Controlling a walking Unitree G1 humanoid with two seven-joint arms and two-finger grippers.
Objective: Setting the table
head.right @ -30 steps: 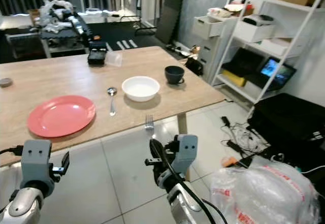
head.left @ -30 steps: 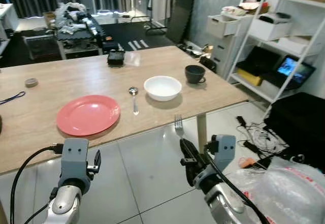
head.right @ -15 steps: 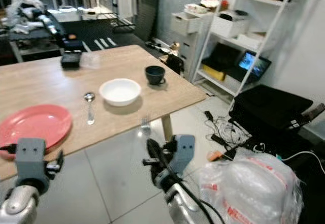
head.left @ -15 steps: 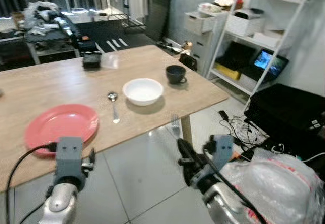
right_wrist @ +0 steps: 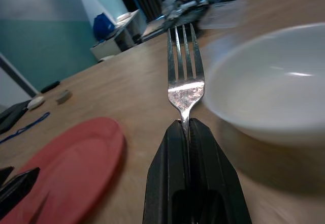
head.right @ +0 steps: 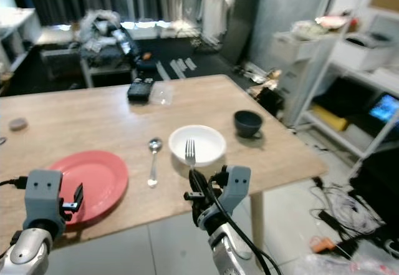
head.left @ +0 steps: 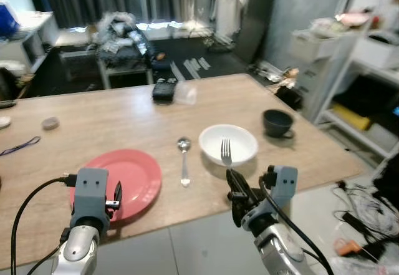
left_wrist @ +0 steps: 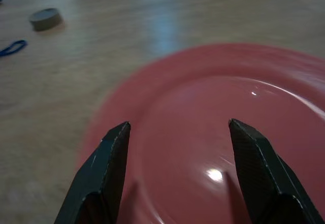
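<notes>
Left eye view: the fork [head.left: 225, 152] is held about level, tines forward, in the clamped right gripper [head.left: 234, 184] at the near tabletop [head.left: 112, 116] edge, in front of the white bowl [head.left: 228, 144], while the left gripper [left_wrist: 175, 170] is spread wide over the red plate [head.left: 118, 178].

Fork [head.left: 225, 152] about level in right hand [head.left: 235, 188]; red plate [head.left: 124, 178], spoon [head.left: 184, 161], white bowl [head.left: 228, 144] on table.

plate [head.left: 124, 178] red | bowl [head.left: 228, 144] white | cup [head.left: 277, 121] dark | fork [head.left: 226, 152] silver
</notes>
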